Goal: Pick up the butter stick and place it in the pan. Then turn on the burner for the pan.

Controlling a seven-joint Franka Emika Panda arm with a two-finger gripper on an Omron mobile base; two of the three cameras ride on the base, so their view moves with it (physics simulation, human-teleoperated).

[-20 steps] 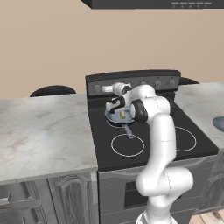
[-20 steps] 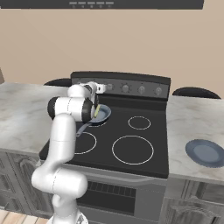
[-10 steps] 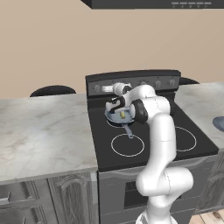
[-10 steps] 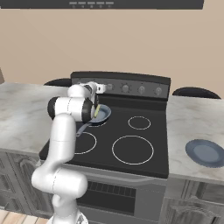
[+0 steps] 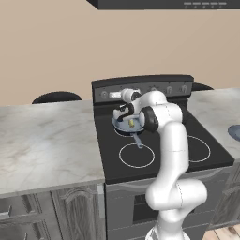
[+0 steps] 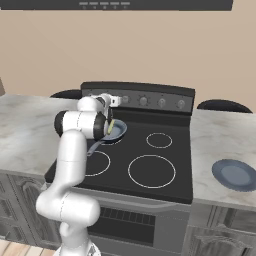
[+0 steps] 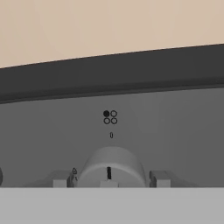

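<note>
The small pan rests on the rear left burner of the black cooktop, its grey handle pointing to the front. The pale-yellow butter stick lies inside it. My arm bends over the pan and reaches to the stove's back panel. There my gripper faces a round grey knob with a dark pointer line. One fingertip stands on each side of the knob with a thin gap, so the gripper is open around it.
More knobs line the back panel. White burner circles mark the front of the cooktop. A blue plate lies on the right marble counter. Dark rounded shapes rise behind both counters.
</note>
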